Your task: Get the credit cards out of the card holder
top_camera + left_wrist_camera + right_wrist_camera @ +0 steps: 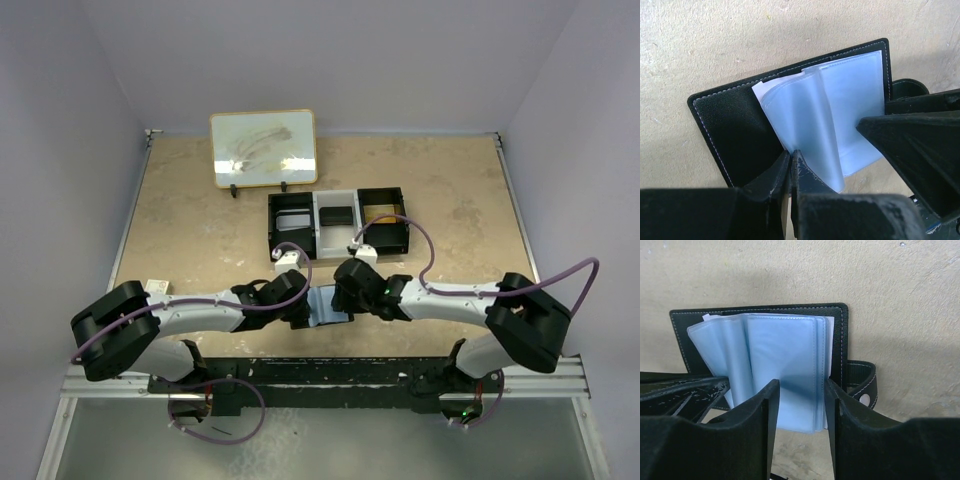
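The card holder point(328, 303) lies open on the table between my two grippers, black cover down. Its blue-grey plastic sleeves point(840, 110) are fanned upward. My left gripper point(791, 157) is shut, its tips at the left edge of a sleeve, where it meets the black cover point(735, 130). My right gripper point(801, 390) is open, one finger over the right-hand stack of sleeves point(785, 360), the other at its right edge. The closure tab point(862, 382) with its white snap sticks out to the right. A white corner point(757, 90) peeks from behind the sleeves; no credit cards can be made out.
A black-and-white three-compartment tray point(340, 222) stands just beyond the grippers. A small framed whiteboard point(264, 148) leans at the back. A small white object point(157, 286) lies by the left arm. Pale walls enclose the table on three sides.
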